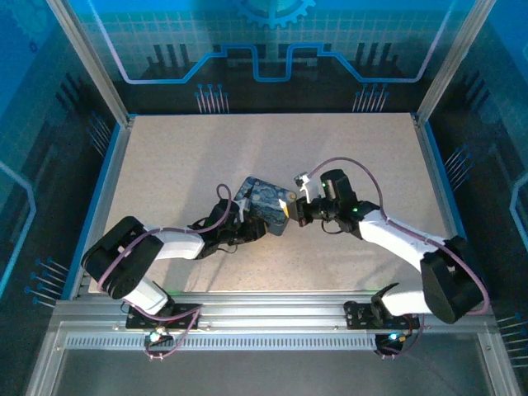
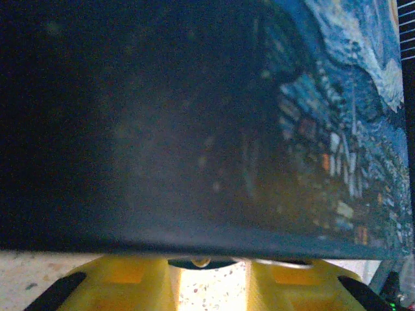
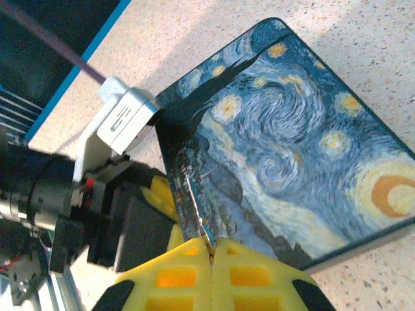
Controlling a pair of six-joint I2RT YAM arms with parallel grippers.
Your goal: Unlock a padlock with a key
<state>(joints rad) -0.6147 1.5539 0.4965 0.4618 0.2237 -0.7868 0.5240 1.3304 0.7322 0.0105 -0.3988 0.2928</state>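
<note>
- Your right tool (image 3: 211, 248), at the bottom middle of the right wrist view, is closed tight on the key (image 3: 196, 208), a thin grey sliver that points up over the box (image 3: 292, 149).
- In the top view, the box lies mid-frame on the tabletop (image 1: 181, 165).
- Your left tool (image 2: 209, 275) has its yellow fingers (image 2: 123, 288) a little apart. The box edge hides their tips, so I cannot tell if it grips.
</note>
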